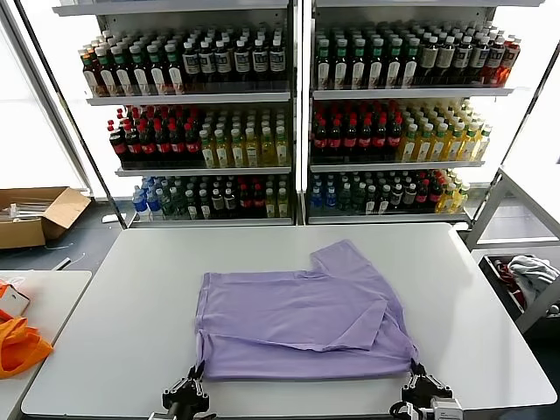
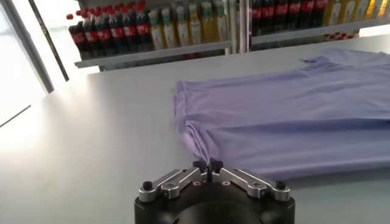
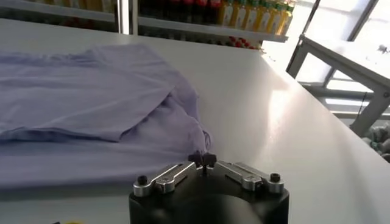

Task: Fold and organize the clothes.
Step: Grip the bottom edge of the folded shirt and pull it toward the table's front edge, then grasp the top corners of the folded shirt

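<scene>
T-shirt: the lavender T-shirt (image 1: 302,319) lies folded over on the white tabletop (image 1: 114,332), nearer the front edge than the back, about midway between the left and right edges.
Shape: a wide flat band with one sleeve (image 1: 348,260) sticking out toward the back right; an upper layer is folded over the lower one, its edge running across nearly the whole width.
Front hem: it runs parallel to the tabletop's front edge, with its two corners reaching the two grippers.
Left gripper: the left gripper (image 1: 186,395) sits at the front edge of the tabletop, at the shirt's front left corner.
Left fingers: in the left wrist view the tips (image 2: 208,165) are pressed together, touching the corner of the fabric (image 2: 292,128); whether cloth is pinched between them cannot be told.
Right gripper: the right gripper (image 1: 422,387) sits at the front edge, at the shirt's front right corner.
Right fingers: in the right wrist view the tips (image 3: 202,159) meet right at the bunched corner of the fabric (image 3: 91,91); a grasp cannot be confirmed.
Left of the tabletop: an orange fabric item (image 1: 19,344) lies on a neighbouring surface.
Behind: shelves of bottles (image 1: 297,122) stand beyond the back edge.
Floor, back left: an open cardboard box (image 1: 35,214).
</scene>
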### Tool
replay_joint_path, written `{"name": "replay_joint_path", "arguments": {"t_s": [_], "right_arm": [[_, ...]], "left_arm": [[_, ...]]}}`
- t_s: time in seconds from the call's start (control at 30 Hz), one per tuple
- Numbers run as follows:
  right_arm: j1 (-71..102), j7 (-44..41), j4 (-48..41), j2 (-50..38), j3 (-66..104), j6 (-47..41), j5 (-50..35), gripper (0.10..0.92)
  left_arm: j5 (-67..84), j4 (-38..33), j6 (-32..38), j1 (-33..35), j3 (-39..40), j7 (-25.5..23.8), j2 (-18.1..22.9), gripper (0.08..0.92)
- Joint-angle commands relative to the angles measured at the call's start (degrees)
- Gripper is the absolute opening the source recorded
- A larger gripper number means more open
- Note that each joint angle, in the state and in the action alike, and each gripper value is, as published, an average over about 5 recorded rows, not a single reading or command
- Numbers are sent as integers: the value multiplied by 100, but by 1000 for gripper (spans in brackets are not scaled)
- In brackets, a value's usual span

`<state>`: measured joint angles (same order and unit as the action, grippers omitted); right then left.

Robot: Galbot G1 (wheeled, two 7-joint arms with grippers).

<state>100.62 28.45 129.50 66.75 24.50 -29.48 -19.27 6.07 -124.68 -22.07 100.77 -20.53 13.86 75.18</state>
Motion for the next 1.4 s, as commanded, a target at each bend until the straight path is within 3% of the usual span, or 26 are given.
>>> {"name": "replay_joint_path", "arguments": {"t_s": [0.03, 0.37, 0.53, 0.7, 0.87, 1.1, 1.23, 1.4], "right_arm": [[73, -19, 188, 13, 21, 14, -6, 244], [-228, -75, 706, 261, 709, 57, -141, 530], [-674, -265, 599, 211, 1220, 143, -621, 677], [-1426, -782, 90, -69, 1512, 411, -980, 800], [-2555, -1439, -1024, -865, 1174, 650, -1168, 822], [-4245, -2628, -2161, -2011, 57, 171, -1955, 823], [-5474, -3048, -2879, -2191, -863, 40, -1918, 823], [-6507, -3029, -3775, -1872, -1654, -107, -1638, 823]], "left_arm": [[-40, -450, -44, 179, 144, -72, 39, 138], [47, -1399, -145, -5, 148, 30, 229, 426], [194, -1315, -180, -423, -357, 42, 27, 564], [282, -1089, -161, -974, -626, -352, -292, 712], [373, -391, -65, -1738, -454, -838, -745, 812], [862, 630, -117, -2864, 31, -1081, -1250, 822], [1252, 1168, -253, -3484, 174, -1080, -1454, 823], [1421, 1856, -354, -4111, 413, -980, -1383, 822]]}}
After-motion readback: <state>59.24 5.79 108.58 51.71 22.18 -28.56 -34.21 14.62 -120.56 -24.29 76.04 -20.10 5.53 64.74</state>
